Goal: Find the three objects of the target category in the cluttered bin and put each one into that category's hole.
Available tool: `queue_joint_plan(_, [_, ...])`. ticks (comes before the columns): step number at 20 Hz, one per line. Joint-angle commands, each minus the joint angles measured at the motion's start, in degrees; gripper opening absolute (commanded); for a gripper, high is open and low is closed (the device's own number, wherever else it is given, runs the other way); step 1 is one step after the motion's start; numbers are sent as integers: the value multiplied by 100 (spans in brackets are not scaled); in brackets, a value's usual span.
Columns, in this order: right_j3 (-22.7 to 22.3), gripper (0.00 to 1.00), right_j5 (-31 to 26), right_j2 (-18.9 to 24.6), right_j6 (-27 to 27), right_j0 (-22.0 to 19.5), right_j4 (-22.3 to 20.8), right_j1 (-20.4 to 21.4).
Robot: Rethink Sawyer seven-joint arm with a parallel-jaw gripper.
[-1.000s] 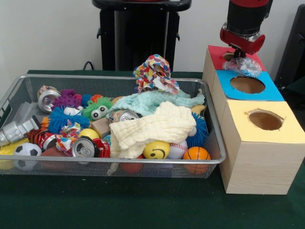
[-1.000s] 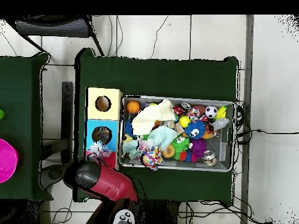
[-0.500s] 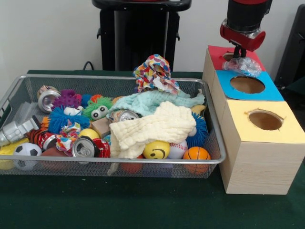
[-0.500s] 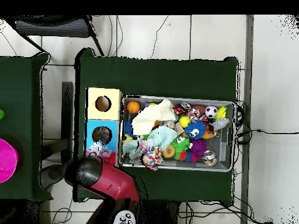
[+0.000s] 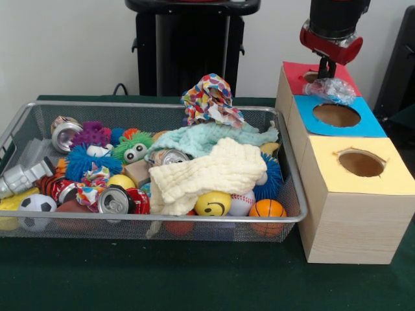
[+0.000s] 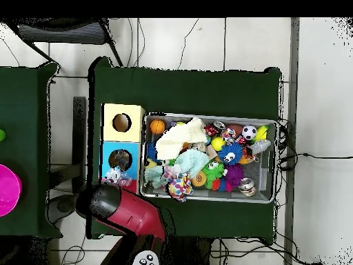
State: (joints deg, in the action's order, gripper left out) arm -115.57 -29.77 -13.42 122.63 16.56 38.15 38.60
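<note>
Crinkled clear plastic [image 5: 331, 90], a bag or wrapper of some kind, sits on top of the boxes right at the seam between the red lid [image 5: 295, 75] and the blue lid [image 5: 340, 117], spilling a little toward the blue hole [image 5: 336, 115] but not down it. My gripper [image 5: 327, 67] hangs just above it, over the red box, and I honestly cannot tell whether it grips the plastic or has let go; the dark tips run straight into the crumple. I read this as the drop-off step, with the piece not yet through any hole. From overhead the red arm [image 6: 120, 212] covers only part of the red box, and the plastic shows at the edge of the blue hole.

Next move, as I judge it: get the plastic squarely over its hole and make sure it falls through, since something this light may snag on the rim. The yellow box [image 5: 355, 194] alongside is untouched. Then across to the wire bin [image 5: 288, 162], where the cream cloth [image 5: 214, 173] and mint cloth [image 5: 214, 137] smother the cans [image 5: 113, 201] and balls [image 5: 213, 204], so I'll be digging.
</note>
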Motion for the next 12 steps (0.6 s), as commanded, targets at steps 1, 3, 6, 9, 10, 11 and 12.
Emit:
queue_joint_plan(1, [862,0,-236,-27,1602,0,7,1])
queue_joint_plan(3, [841,0,-174,-15,1574,-4,42,-10])
queue_joint_plan(6, [902,0,-246,-73,1587,17,4,-22])
queue_joint_plan(9, [957,0,-359,-139,1633,52,-32,-13])
queue_joint_plan(10, [968,0,-365,-141,1631,50,-27,-15])
queue_joint_plan(11, [979,0,-371,-143,1628,48,-22,-17])
queue_joint_plan(12, [989,0,-380,-144,1622,46,-15,-17])
